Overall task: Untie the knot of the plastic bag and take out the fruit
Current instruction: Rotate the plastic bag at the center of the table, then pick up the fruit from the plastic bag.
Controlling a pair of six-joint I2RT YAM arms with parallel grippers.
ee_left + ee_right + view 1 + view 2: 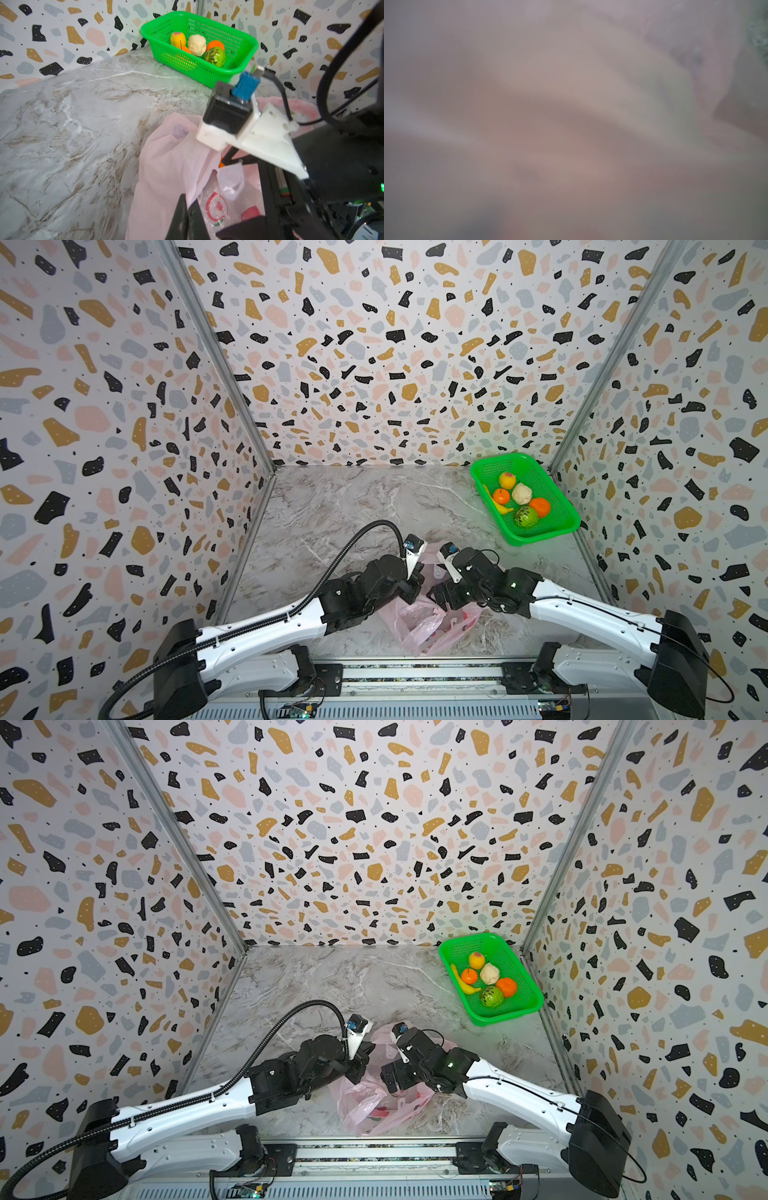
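At the far right corner of the counter (353, 506), against the speckled walls: one green basket (557, 506), rectangular, perforated plastic with a rolled rim. It holds the fruit (521, 493), six pieces counted in both top views. Two orange ones, round and smooth. One yellow-red peach, rounded. One cream piece, bumpy and lumpy. One green round one with dark mottling. One yellow banana, slim and curved, lying along the basket's near-left side. All sit close together, several touching.

The counter is grey-white marble pattern with brown veining, smooth and matte.

One plastic bag (415, 622), thin translucent pink film, crinkled and slack, lies on the counter at the near edge, between and partly under the two arms. Red printed marks show through it; the left wrist view gives a red outlined fruit shape with a small green leaf. In that view the film bulges upward in soft folds. No tied lump can be made out; whether the handles are tied cannot be told.

Two arms, white shells with black joints. The left hand (188, 220) is pressed together, its black fingers pinching a fold of the bag's pink film at the edge. The right hand (442, 599) is down against the bag, with its jaws spread wide; nothing can be seen held between them. The right wrist view is filled with blurred pink-grey film, too close to read.
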